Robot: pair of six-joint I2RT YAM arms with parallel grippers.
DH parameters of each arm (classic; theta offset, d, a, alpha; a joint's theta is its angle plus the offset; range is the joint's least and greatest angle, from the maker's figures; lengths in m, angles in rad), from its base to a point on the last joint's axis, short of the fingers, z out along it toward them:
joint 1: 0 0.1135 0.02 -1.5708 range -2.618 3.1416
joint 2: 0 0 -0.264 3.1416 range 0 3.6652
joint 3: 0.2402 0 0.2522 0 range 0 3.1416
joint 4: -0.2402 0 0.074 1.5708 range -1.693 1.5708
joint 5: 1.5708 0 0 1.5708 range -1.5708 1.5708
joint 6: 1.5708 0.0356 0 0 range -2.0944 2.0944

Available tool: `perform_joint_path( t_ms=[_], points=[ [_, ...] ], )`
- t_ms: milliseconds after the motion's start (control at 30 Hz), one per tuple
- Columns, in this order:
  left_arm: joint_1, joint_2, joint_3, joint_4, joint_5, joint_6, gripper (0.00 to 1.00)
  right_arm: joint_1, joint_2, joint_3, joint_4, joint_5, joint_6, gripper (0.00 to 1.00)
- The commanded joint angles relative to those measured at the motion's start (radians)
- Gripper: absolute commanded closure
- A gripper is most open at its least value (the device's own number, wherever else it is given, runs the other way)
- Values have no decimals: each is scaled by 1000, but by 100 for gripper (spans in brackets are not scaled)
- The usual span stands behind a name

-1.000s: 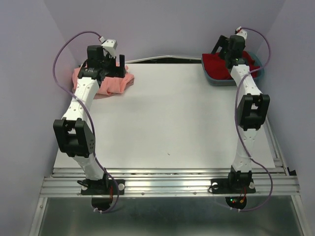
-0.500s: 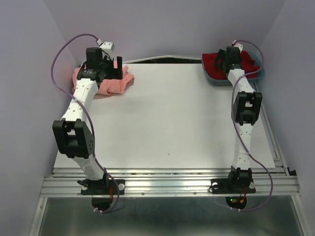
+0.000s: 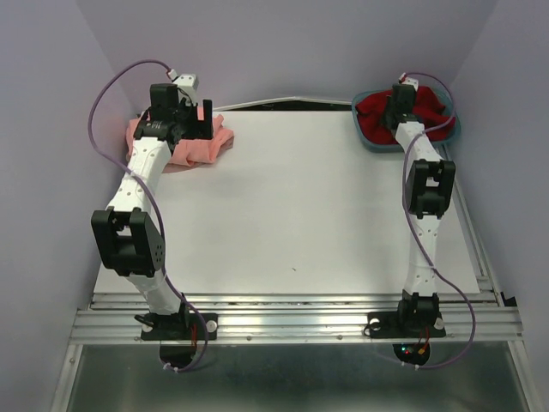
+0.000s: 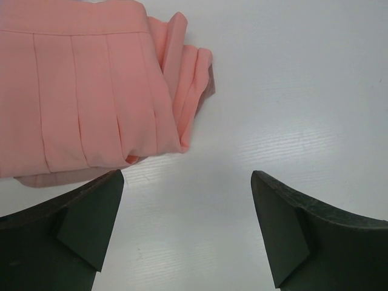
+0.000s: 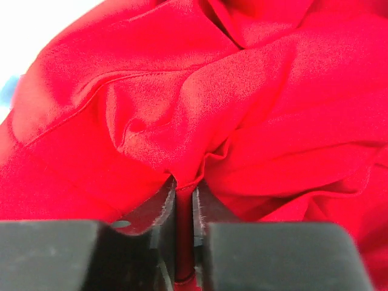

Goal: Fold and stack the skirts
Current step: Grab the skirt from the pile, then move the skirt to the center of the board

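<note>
The salmon-pink skirt (image 3: 193, 146) lies folded at the table's back left; its pleats (image 4: 79, 97) fill the upper left of the left wrist view. My left gripper (image 4: 185, 227) hovers over the skirt's right part, wide open and empty, also seen from above (image 3: 196, 116). The deep red skirt (image 3: 377, 120) sits bunched in the teal tray (image 3: 388, 145) at the back right. My right gripper (image 5: 183, 203) is shut on a pinched fold of the red skirt (image 5: 182, 109), which fills the right wrist view.
The white table surface (image 3: 300, 206) spans the middle. Lavender walls close in on three sides. A metal rail (image 3: 292, 322) runs along the near edge, where both arm bases are mounted.
My right gripper dropped into the tray and shut on the red skirt, which now bulges up around it. The left arm has barely shifted and stays open.
</note>
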Motion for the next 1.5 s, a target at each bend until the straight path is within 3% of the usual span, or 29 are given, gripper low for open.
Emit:
perform_joint_path(
  t_ms=[0, 33, 500, 700, 967, 1233, 1467],
  points=[
    [5, -66, -23, 5, 19, -8, 1, -2, -54, 67, 11, -13, -54, 94],
    [5, -64, -26, 7, 30, -16, 1, -2, -73, 67, 37, -13, -57, 99],
    [4, -23, 9, 22, 150, -63, 1, -11, -429, 15, 451, -85, -47, 99],
    [5, -17, 49, 24, 142, -53, 1, -11, -524, 41, 517, -149, -2, 99],
    [8, -14, 129, 16, 153, -14, 1, -11, -685, -8, 527, -387, 153, 99],
    [27, -93, 52, 63, 199, 2, 1, 74, -851, -351, 453, -715, 190, 99],
    [39, -173, -64, 50, 263, 87, 1, 174, -915, -595, 341, -864, 149, 99]
  ],
)
